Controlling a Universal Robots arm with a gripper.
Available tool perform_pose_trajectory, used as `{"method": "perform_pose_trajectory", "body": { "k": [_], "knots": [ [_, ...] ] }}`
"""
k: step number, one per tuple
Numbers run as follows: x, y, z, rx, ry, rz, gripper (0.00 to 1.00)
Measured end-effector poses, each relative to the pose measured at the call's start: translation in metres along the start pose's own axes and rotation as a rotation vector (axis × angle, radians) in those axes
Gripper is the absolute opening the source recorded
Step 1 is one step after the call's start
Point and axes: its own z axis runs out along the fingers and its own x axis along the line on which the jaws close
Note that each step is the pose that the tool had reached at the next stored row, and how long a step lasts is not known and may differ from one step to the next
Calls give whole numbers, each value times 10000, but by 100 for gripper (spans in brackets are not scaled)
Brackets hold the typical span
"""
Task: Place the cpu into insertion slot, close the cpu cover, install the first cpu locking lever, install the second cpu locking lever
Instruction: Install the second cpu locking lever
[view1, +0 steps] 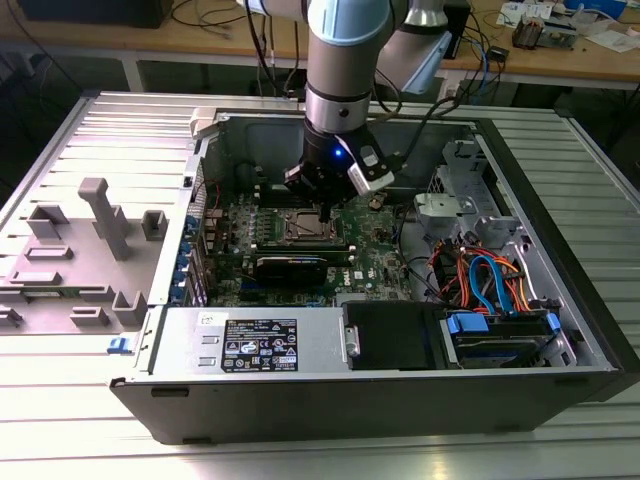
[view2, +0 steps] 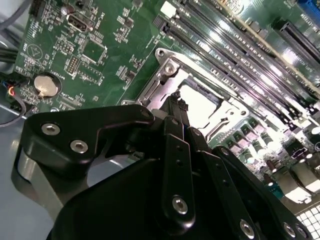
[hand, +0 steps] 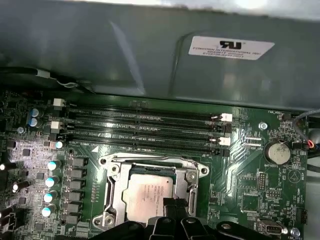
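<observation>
Trouble, if it came, would have come from the tip of the claw (view1: 325, 212). Farthest from it, at the exterior view's left, a grey fixture (view1: 95, 230) lay outside the case (view1: 400, 400), well apart and no hazard. Next came the board (view1: 380, 265), with the claw poised straight down over it.

In the first wrist view the cpu (hand: 150, 195) lay flat in the slot (hand: 103, 162), directly beneath the claw (hand: 172, 204). The cover (hand: 150, 161) appeared to be folded down around it, framing the chip. In the second wrist view the claw (view2: 175, 97) looked pressed closed with nothing between its fingers, its tip at the cover's near edge. Whether it touched the metal I could not tell, but I could make out a lever beside the cover.

A push landing off the edge and onto the chip could, I judged, have loaded the cpu unevenly and harmed the contacts under it. A sideways slip could have driven the tip into the memory slots (hand: 145, 130) just beyond the slot, or the capacitors (hand: 51, 180) beside it. At the exterior view's right, the cables (view1: 480, 280) lay well apart from the claw; only a wide swing of the arm would have snagged them.
</observation>
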Motion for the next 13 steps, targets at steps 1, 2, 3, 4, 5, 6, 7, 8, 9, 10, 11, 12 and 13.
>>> {"method": "perform_pose_trajectory", "body": {
  "k": [1, 2, 3, 4, 5, 6, 7, 8, 9, 10, 11, 12, 13],
  "knots": [
    [0, 0, -20, 0, -1, 1, 11],
    [0, 2, -50, -1, -1, 0, 11],
    [0, 1, -68, -1, -1, -1, 11],
    [0, 1, -74, -2, -1, -1, 11],
    [0, 2, -74, -4, -2, 0, 11],
    [0, 2, -74, -4, -2, -1, 11],
    [0, 2, -74, -2, -2, -1, 11],
    [0, 1, -74, 1, -1, 0, 11],
    [0, 0, -74, 3, -1, 0, 11],
    [0, -2, -68, 3, 0, 5, 11],
    [0, -4, -62, 4, -1, 40, 11],
    [0, -4, -54, 3, -5, 161, 11],
    [0, -5, -49, 5, -10, 343, 11]
  ]
}}
